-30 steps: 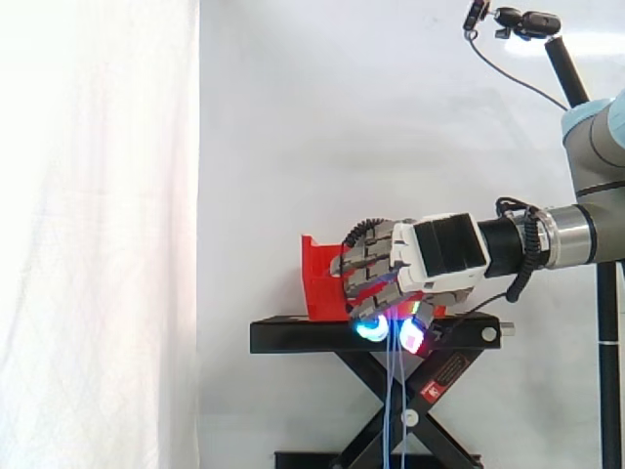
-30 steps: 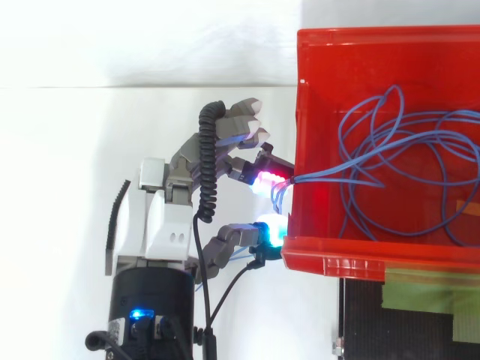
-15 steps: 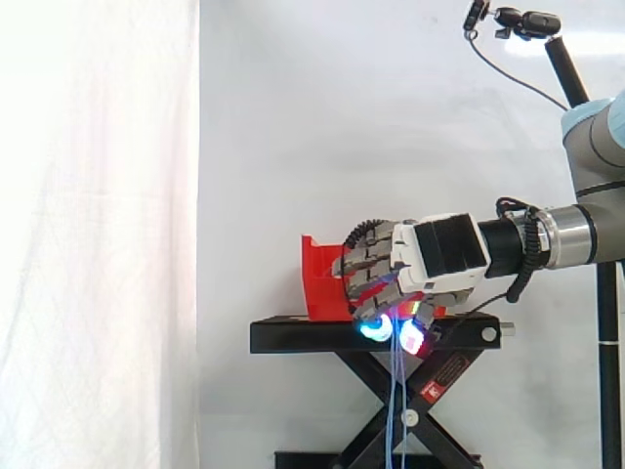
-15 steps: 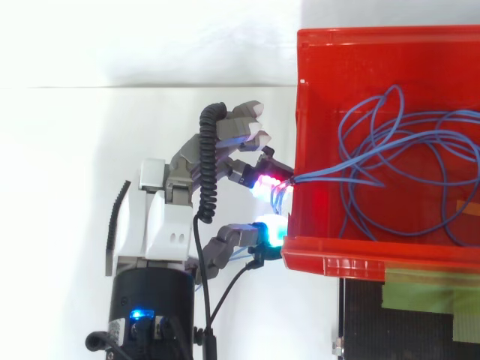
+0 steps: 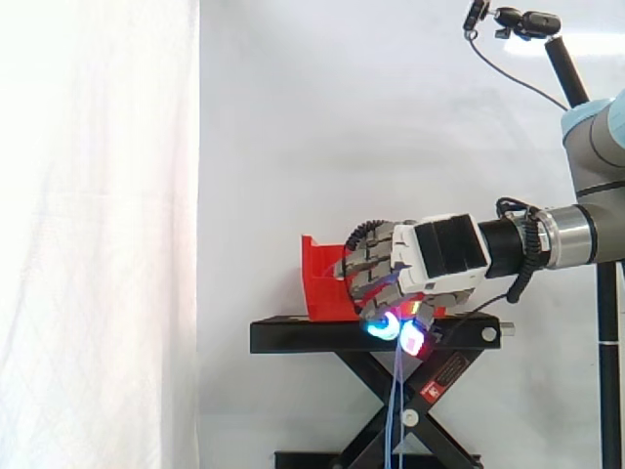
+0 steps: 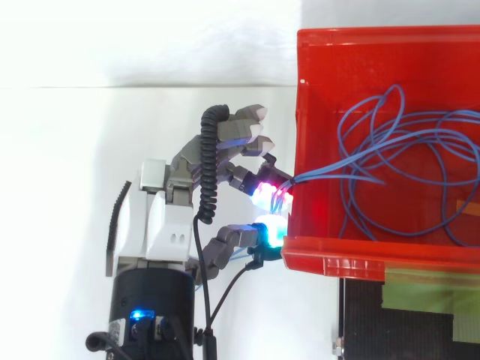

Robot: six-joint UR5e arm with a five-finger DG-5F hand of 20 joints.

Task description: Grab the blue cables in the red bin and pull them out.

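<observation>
White curtain (image 5: 98,234) behind, black stand (image 5: 293,337) in front of it. Side view: red bin (image 5: 320,285) sat on the stand. The hand (image 5: 430,256) was level with the bin on the arm from the right edge, fingers curled. A few strands of the blue cables (image 5: 395,410) hung straight down from its glowing pads past the stand. Top view: hand (image 6: 161,217) sat just outside the bin wall nearest it, with one fingertip (image 6: 266,184) and the thumb pinched on strands where they crossed the rim. The rest of the cable lay as a loose tangle inside the bin (image 6: 375,259). My read: light, thin, floppy, probably slick. Loops may snag each other, so the tangle could drag as one. Best hold is several bunched strands at the rim, pinched firmly.
</observation>
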